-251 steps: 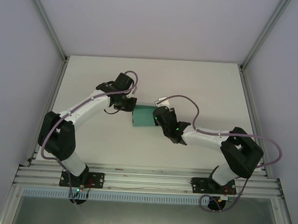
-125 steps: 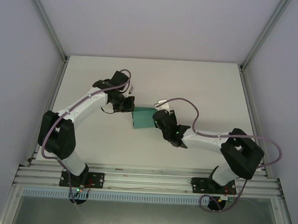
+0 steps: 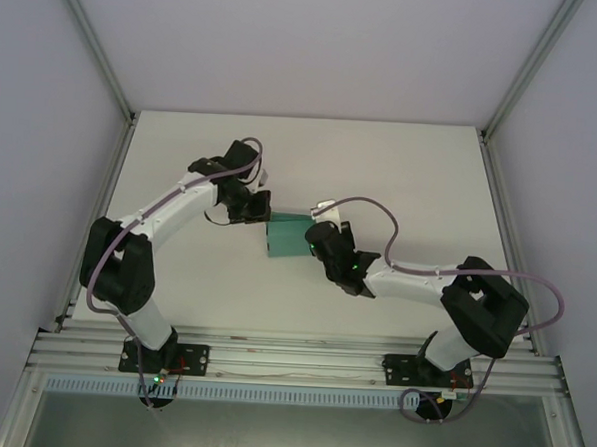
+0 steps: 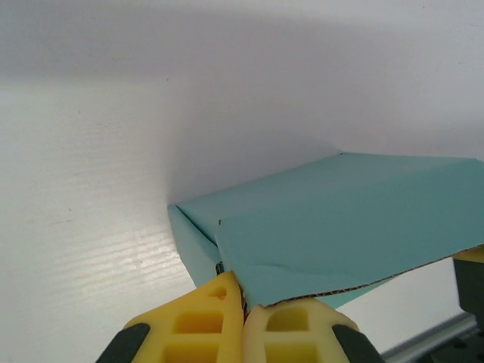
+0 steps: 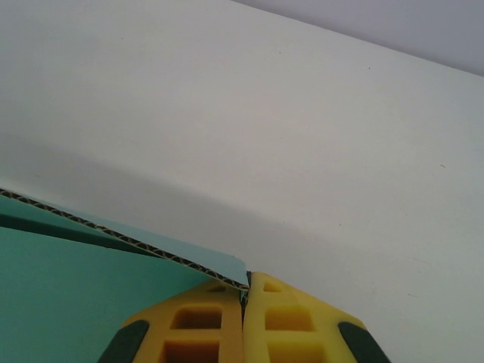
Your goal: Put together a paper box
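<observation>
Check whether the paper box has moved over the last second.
No. Judged against the table's far edge, the paper box sits where it was, with no clear shift either way.

top view looks down from behind; close wrist views share the paper box (image 3: 286, 237).

**A white table in a pale box**

The table (image 3: 401, 169) is white and flat. Pale walls (image 3: 318, 44) stand at its back and both sides. Thin grey metal posts (image 3: 93, 43) run up the corners. A ridged silver rail (image 3: 291, 363) lies along the near edge.
</observation>
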